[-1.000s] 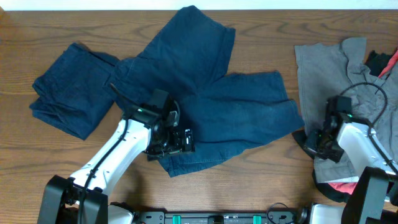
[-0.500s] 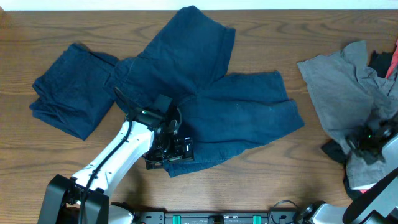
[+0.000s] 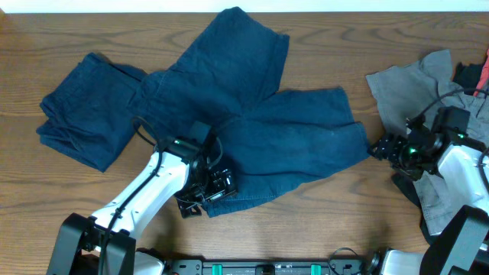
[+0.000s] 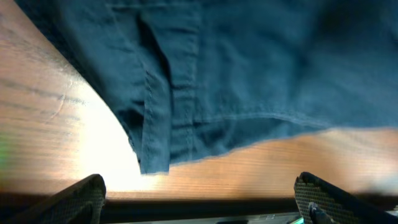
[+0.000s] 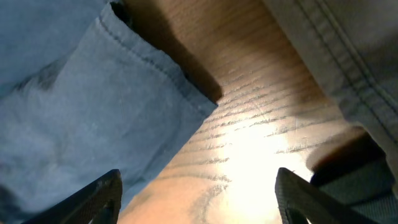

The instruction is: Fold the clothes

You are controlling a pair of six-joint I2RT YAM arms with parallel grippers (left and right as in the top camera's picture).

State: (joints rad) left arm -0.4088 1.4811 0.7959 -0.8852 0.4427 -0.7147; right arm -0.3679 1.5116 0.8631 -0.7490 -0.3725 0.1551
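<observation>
Dark blue shorts (image 3: 252, 114) lie spread at the table's centre, their legs pointing right. My left gripper (image 3: 216, 189) hovers open over the shorts' near hem; in the left wrist view that hem corner (image 4: 155, 146) lies ahead of the empty gripper (image 4: 199, 202), with bare wood between the wide-set fingers. My right gripper (image 3: 380, 147) is open at the corner of the right leg. In the right wrist view the leg corner (image 5: 93, 112) sits just ahead of the gripper (image 5: 199, 199), which holds nothing. A grey garment (image 3: 428, 99) lies crumpled at the right.
A folded dark blue garment (image 3: 88, 107) rests at the left. Red and black clothes (image 3: 477, 72) show at the far right edge. The grey garment's hem (image 5: 336, 56) is close beside my right gripper. The table's near edge runs just behind my left gripper.
My right gripper has opened, letting go of the grey garment, and has swung left to the shorts' leg corner. My left gripper has slid slightly toward the near edge.
</observation>
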